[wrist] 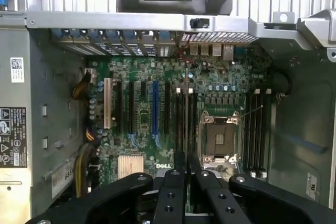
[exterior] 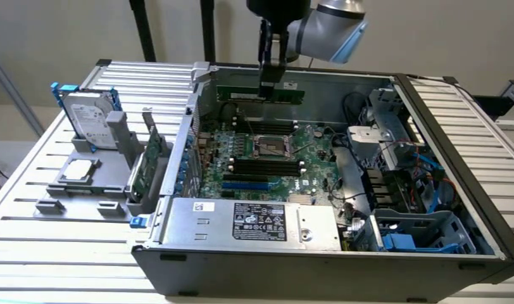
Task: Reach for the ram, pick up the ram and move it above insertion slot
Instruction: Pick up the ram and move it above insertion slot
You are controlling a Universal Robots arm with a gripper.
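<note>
The ram (exterior: 240, 94), a long thin green stick, hangs level over the far side of the open computer case, and my gripper (exterior: 266, 88) is shut on it from above. In the wrist view the ram (wrist: 186, 103) appears edge-on as a thin line between my two black fingers (wrist: 170, 187), above the motherboard (wrist: 142, 103). It lines up with the black memory slots (wrist: 181, 124) beside the CPU socket (wrist: 218, 140). In the exterior view the memory slots (exterior: 257, 168) lie well below the ram.
A silver hard drive with blue rails (exterior: 88, 117), a green expansion card (exterior: 147, 158) and a CPU chip (exterior: 78, 171) sit in grey holders on the exterior view's left. The power supply (exterior: 257, 221) fills the case front; cables and drive bays (exterior: 409, 183) crowd the exterior view's right.
</note>
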